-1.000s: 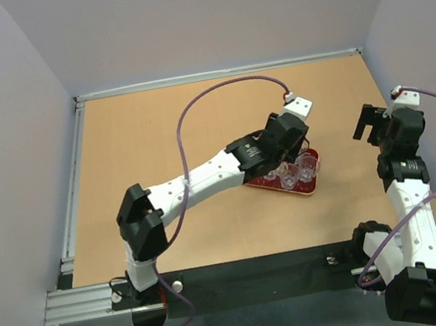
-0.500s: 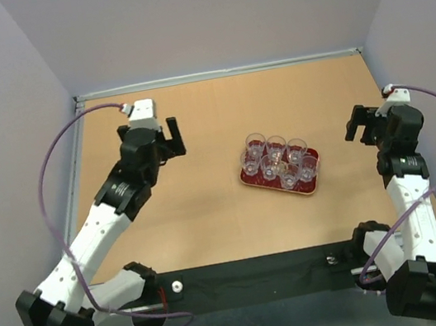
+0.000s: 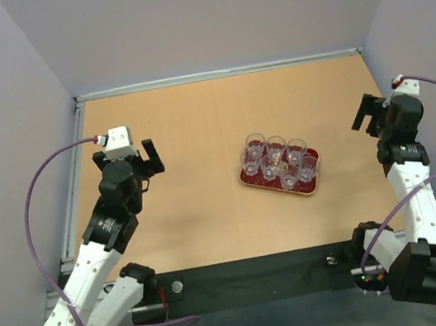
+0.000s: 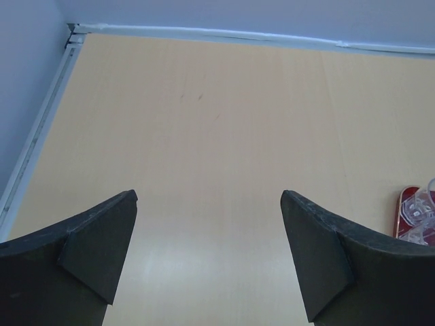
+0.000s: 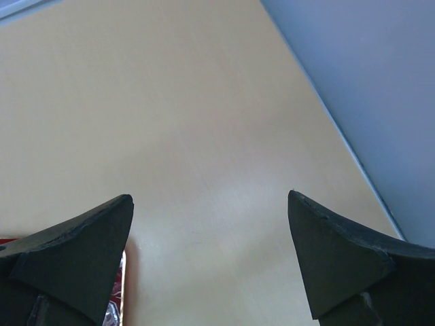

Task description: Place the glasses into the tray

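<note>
Several small clear glasses [image 3: 278, 162] stand upright, close together, in the dark red tray [image 3: 312, 186] at the table's centre right. A corner of the tray with a glass on it shows at the right edge of the left wrist view [image 4: 412, 214]. A sliver of the tray shows at the lower left of the right wrist view [image 5: 118, 299]. My left gripper [image 3: 135, 155] is open and empty, far to the left of the tray. My right gripper [image 3: 367, 114] is open and empty, to the right of the tray near the right wall.
The wooden table [image 3: 195, 125] is bounded by a metal rail [image 3: 71, 187] on the left and at the back, with grey walls all round. The black base bar [image 3: 254, 278] runs along the near edge.
My left arm has drawn back from the tray to the far left of the table, leaving the glasses standing in the tray. My right gripper stayed in place near the right wall.
</note>
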Tool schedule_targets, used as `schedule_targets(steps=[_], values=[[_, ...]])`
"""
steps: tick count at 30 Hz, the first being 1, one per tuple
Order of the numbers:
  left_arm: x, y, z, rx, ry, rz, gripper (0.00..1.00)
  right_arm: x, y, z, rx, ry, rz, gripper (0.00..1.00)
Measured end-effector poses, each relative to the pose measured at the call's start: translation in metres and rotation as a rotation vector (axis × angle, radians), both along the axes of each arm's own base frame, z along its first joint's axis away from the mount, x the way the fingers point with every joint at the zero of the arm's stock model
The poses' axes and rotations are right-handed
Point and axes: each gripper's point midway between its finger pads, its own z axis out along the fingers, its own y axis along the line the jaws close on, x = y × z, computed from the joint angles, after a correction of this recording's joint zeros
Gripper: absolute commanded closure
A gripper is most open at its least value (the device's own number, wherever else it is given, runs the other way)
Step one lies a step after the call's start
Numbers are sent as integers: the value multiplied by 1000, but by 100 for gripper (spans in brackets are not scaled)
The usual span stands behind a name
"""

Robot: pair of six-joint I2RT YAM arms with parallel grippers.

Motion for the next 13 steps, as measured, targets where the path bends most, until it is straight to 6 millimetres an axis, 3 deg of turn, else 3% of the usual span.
schedule_targets(steps=[13], values=[[-5, 3, 14, -11, -63, -3, 1, -3, -13, -2, -14, 12, -77, 0]])
